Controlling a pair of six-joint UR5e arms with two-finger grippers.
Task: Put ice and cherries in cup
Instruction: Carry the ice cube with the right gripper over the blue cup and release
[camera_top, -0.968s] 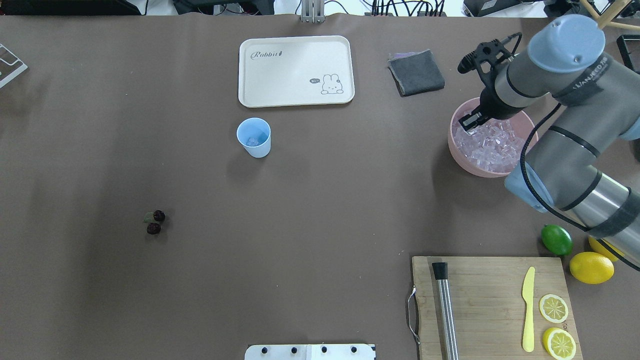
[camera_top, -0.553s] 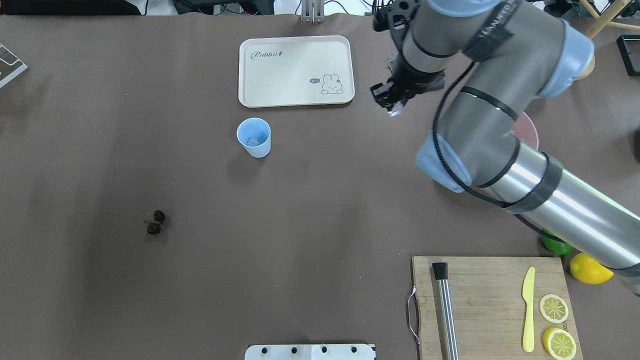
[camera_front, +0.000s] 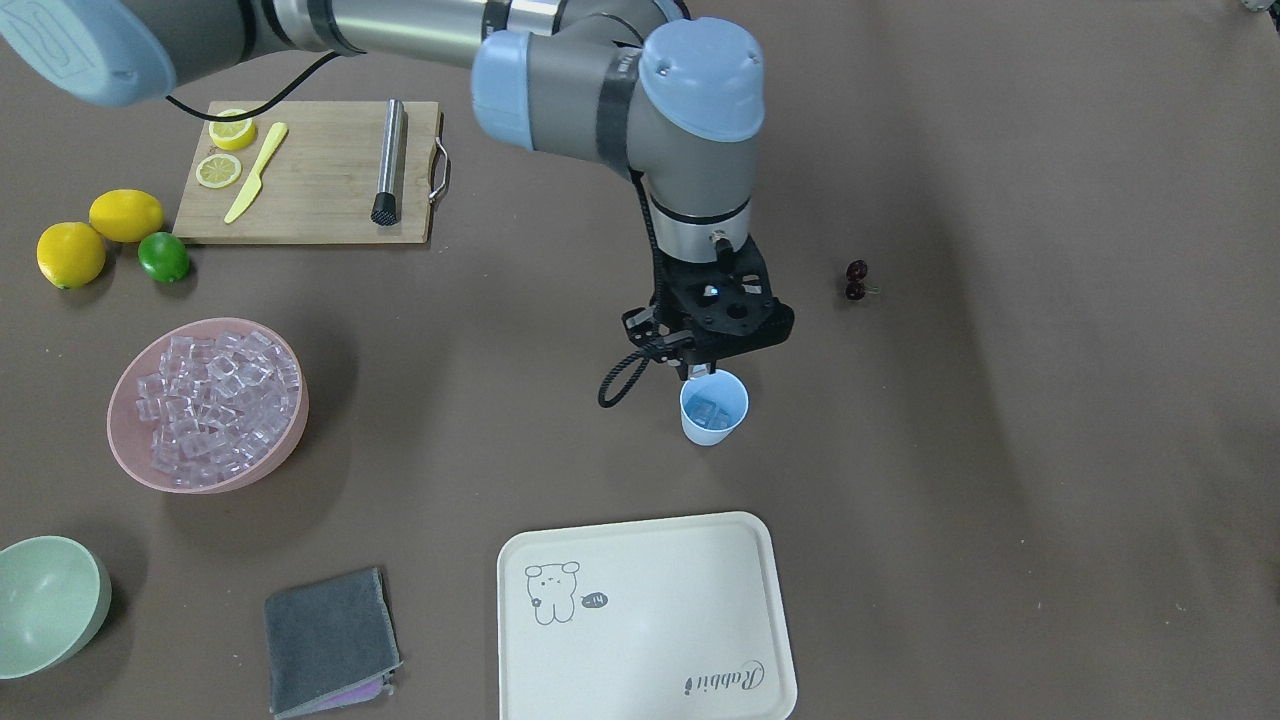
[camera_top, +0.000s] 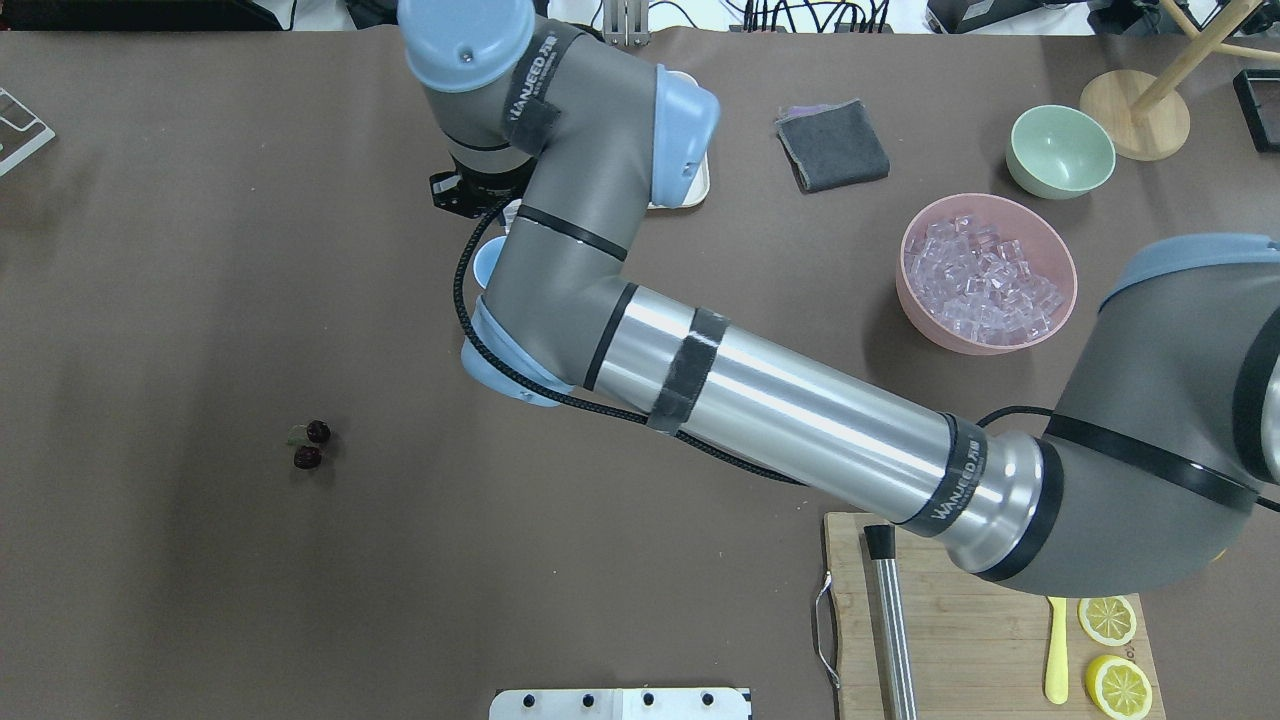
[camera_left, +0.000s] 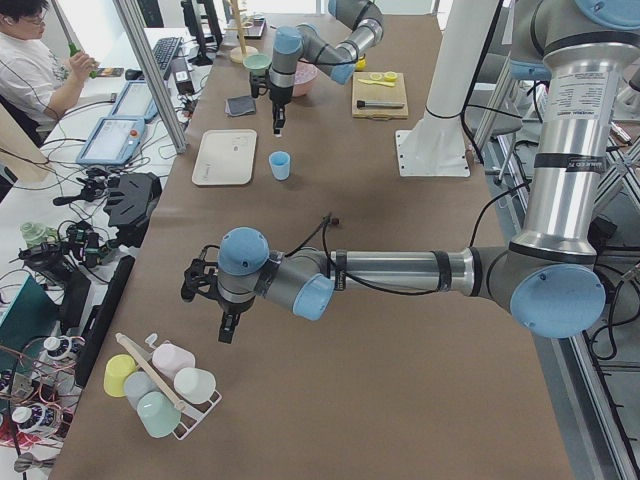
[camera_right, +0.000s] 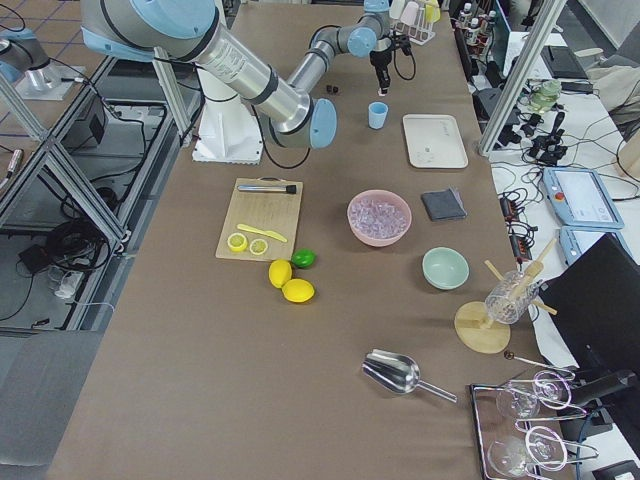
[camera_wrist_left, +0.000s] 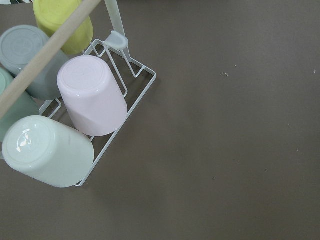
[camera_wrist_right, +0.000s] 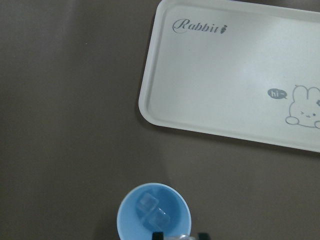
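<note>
Brown worktop fills every view, and the cup (camera_front: 707, 434) stands near the middle of the front-facing frame, just above a cream tray (camera_front: 650, 600). Hanging straight over the cup's mouth is the right gripper (camera_front: 703, 372). In its wrist view the fingers (camera_wrist_right: 158, 235) peek in at the bottom edge with what looks like a clear ice cube (camera_wrist_right: 182, 236) pinched between them — closed on it, as best I can judge. Two cubes (camera_wrist_right: 152, 212) already lie in the cup's bottom.

So the step in hand is the ice drop: the next move calls for spreading the fingers while centred over the rim. The cherries (camera_front: 856, 280) lie untouched toward the frame's right, well apart from the cup. The left gripper (camera_left: 228, 328) hangs over bare worktop far off — whether its fingers are open or closed I cannot tell.
</note>
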